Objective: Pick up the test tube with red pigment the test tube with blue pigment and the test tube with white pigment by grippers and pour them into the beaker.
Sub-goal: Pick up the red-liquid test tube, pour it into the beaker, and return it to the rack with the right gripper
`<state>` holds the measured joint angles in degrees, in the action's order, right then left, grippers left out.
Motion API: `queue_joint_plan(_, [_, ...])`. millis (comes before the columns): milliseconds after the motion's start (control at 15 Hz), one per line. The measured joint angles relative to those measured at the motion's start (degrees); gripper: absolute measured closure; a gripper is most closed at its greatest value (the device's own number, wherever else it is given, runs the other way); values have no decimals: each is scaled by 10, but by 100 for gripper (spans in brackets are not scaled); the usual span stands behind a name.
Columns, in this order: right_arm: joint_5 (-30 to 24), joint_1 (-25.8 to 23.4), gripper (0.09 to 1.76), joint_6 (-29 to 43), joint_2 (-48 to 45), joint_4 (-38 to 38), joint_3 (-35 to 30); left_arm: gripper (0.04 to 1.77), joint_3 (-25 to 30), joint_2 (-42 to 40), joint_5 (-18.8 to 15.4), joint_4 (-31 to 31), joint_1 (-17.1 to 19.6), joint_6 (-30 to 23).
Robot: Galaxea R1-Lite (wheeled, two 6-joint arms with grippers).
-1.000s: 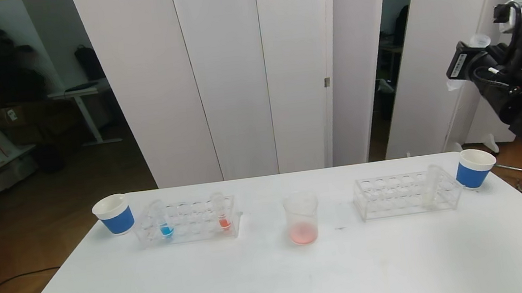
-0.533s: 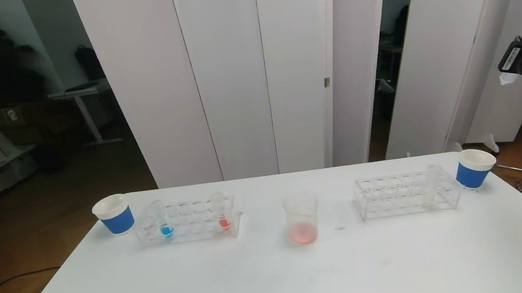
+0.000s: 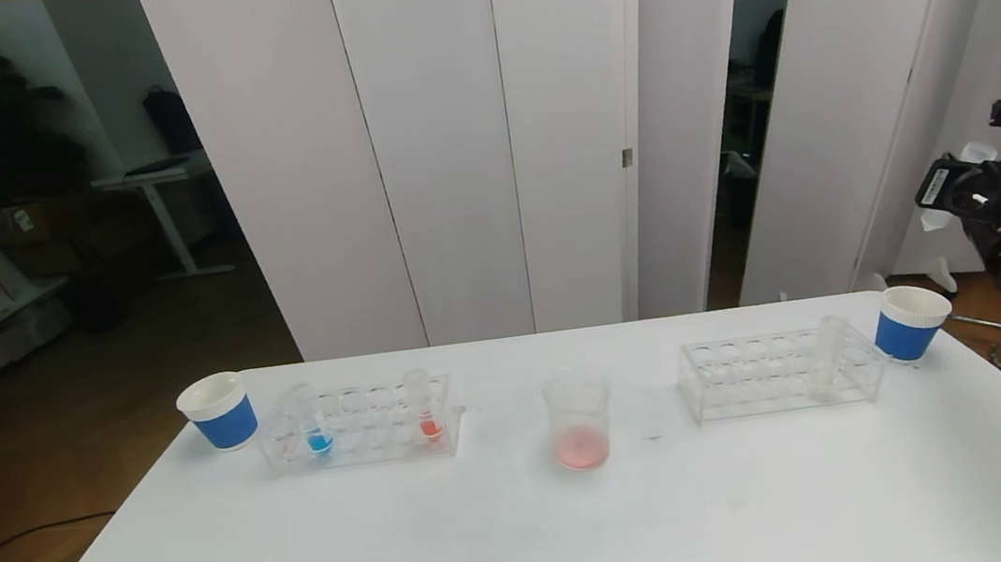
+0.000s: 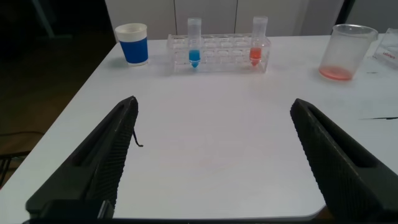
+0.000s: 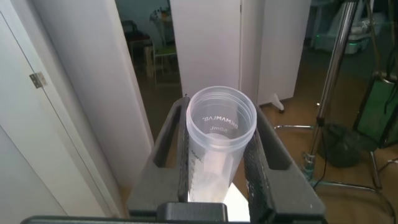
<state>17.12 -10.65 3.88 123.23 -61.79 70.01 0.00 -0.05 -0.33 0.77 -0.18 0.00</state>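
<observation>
One tube [image 5: 219, 149], contents hidden, in right pincer [image 5: 221, 158].

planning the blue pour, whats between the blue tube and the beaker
In the head view, the red-orange tube stands in the same rack between the test tube with blue pigment and the beaker, then bare table.

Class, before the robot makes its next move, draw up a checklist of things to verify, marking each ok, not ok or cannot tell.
1. Right gripper shut on a clear test tube, raised beyond the table's right edge: ok.
2. Held tube's contents: cannot tell.
3. Beaker upright between the racks, reddish liquid inside: ok.
4. Test tube with blue pigment standing in the left rack: ok.
5. Test tube with white pigment in the right rack: ok.
6. Left gripper open and empty: ok.
</observation>
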Motion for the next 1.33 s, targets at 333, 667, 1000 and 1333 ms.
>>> queue_joint_plan(333, [0, -7, 127, -2, 59, -25, 1, 6, 0, 0, 0, 0, 0, 0])
queue_joint_plan(667, [1, -19, 127, -2, 100, -26, -4, 6, 0, 0, 0, 0, 0, 0])
queue_joint_plan(1000, [2, -24, 127, -3, 128, -25, -20, 6, 0, 0, 0, 0, 0, 0])
queue_joint_plan(1333, [2, -24, 127, -3, 143, -25, -25, 6, 0, 0, 0, 0, 0, 0])
